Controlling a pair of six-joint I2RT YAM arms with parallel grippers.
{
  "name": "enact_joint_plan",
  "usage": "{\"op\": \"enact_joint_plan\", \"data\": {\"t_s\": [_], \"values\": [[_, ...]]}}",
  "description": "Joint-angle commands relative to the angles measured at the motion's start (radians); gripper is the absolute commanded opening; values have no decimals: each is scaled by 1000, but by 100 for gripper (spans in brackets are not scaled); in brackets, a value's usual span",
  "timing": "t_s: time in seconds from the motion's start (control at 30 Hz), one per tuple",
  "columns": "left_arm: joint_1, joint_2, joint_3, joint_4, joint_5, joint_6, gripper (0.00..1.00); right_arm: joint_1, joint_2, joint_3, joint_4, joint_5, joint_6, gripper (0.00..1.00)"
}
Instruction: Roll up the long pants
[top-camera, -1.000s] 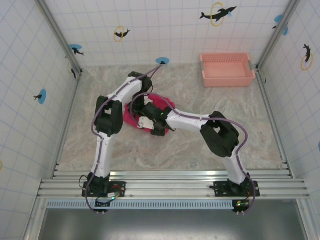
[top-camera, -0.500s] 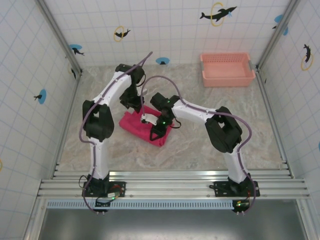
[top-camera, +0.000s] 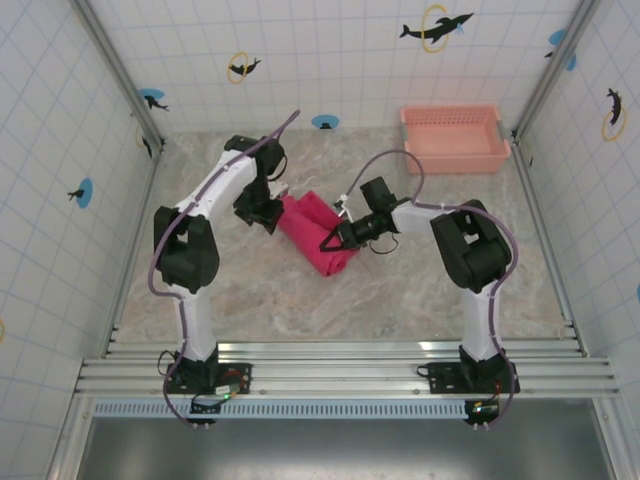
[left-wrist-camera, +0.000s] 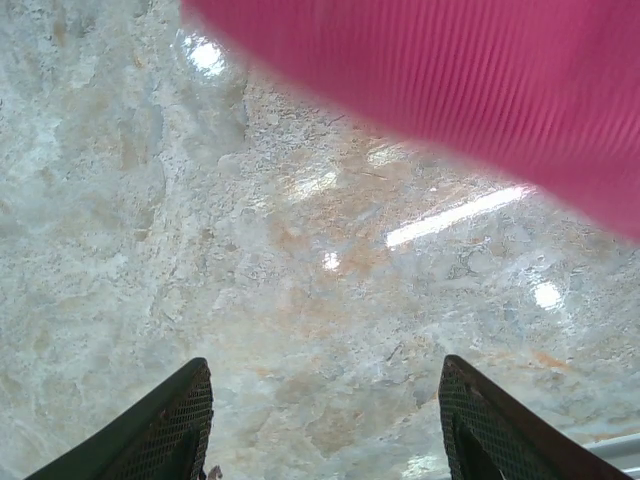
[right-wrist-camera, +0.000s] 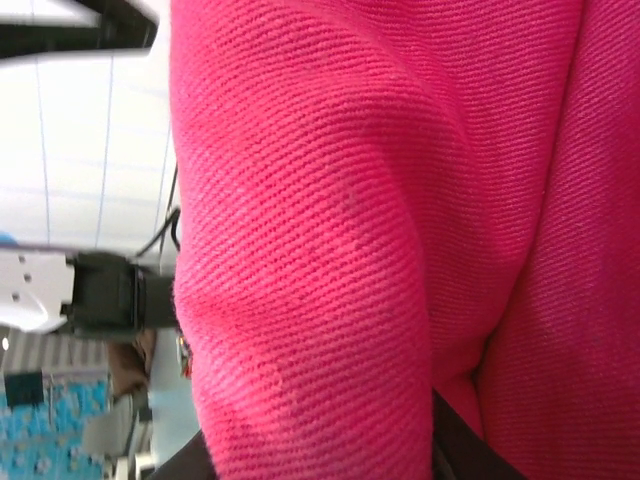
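Observation:
The long pants (top-camera: 314, 230) lie as a thick magenta-red roll in the middle of the table, running diagonally. My left gripper (top-camera: 267, 214) sits at the roll's upper left end. In the left wrist view it (left-wrist-camera: 325, 425) is open over bare marble, with the pants (left-wrist-camera: 450, 90) across the top edge. My right gripper (top-camera: 332, 240) points at the roll's right side. In the right wrist view the pants (right-wrist-camera: 330, 220) bulge between its fingers (right-wrist-camera: 455, 450); this gripper (right-wrist-camera: 320, 462) is closed on a fold.
A salmon-pink plastic basket (top-camera: 455, 140) stands at the back right by the wall. Marble tabletop (top-camera: 300, 300) stretches in front of the roll. Tiled walls close in the left, right and back.
The pants have gone from a flatter bundle to a tighter roll, shifted slightly right. My right gripper has turned sharply; the left gripper has risen at the roll's left end.

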Motion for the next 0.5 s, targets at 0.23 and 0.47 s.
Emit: {"op": "enact_joint_plan", "data": {"t_s": [0.23, 0.47], "values": [[-24, 26, 36, 37, 94, -121, 69, -55, 76, -177, 500, 19, 440, 32], [-30, 7, -144, 392, 342, -378, 98, -56, 125, -185, 514, 8, 435, 33]]}}
